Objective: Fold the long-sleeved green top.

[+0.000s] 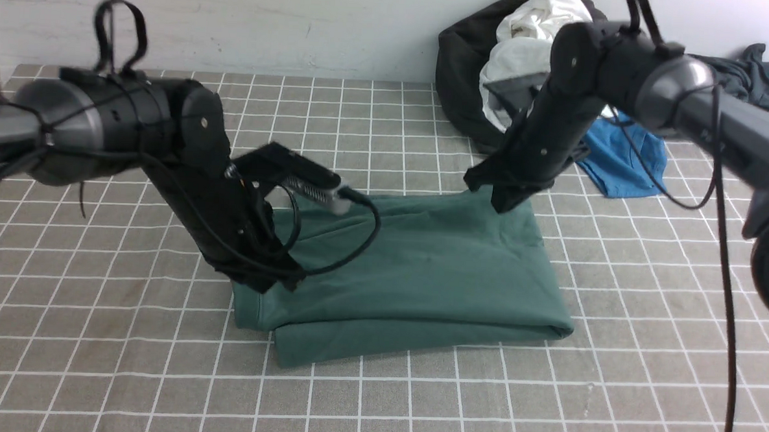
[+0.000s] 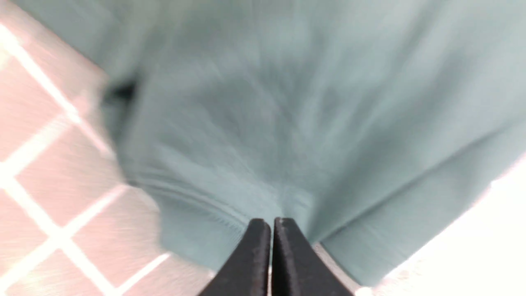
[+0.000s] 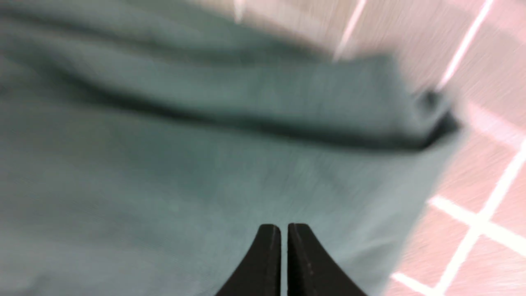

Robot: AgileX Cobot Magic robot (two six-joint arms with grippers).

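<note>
The top (image 1: 421,263) is laid folded in the middle of the mat (image 1: 126,334), as a broad, roughly 4-sided slab of dark green knit. Its near edge is a soft rounded fold running slightly uphill toward the right, where it ends in a blunt corner. At the left edge 2 layers are seen stepped, the lower one jutting nearer. The far edge is uneven, rising to a peak at the far-right corner.

The left gripper (image 2: 271,230) is set at the near-left part of the top. Its jaws are pressed together, and creases in the cloth are drawn toward the tips, so a pinch of fabric is held there. The right gripper (image 3: 284,234) is placed at the far-right corner. Its jaws are likewise pressed together over smooth cloth, and no fabric is caught between them.

Wide bare mat is left on the near side and to the left of the top. The mat is a flat beige weave ruled in white squares. Room is tighter at the far right, where a slumped pile (image 1: 469,64) of black and white clothes and a crumpled blue T-shirt (image 1: 627,158) are heaped near the pale wall (image 1: 302,24).
</note>
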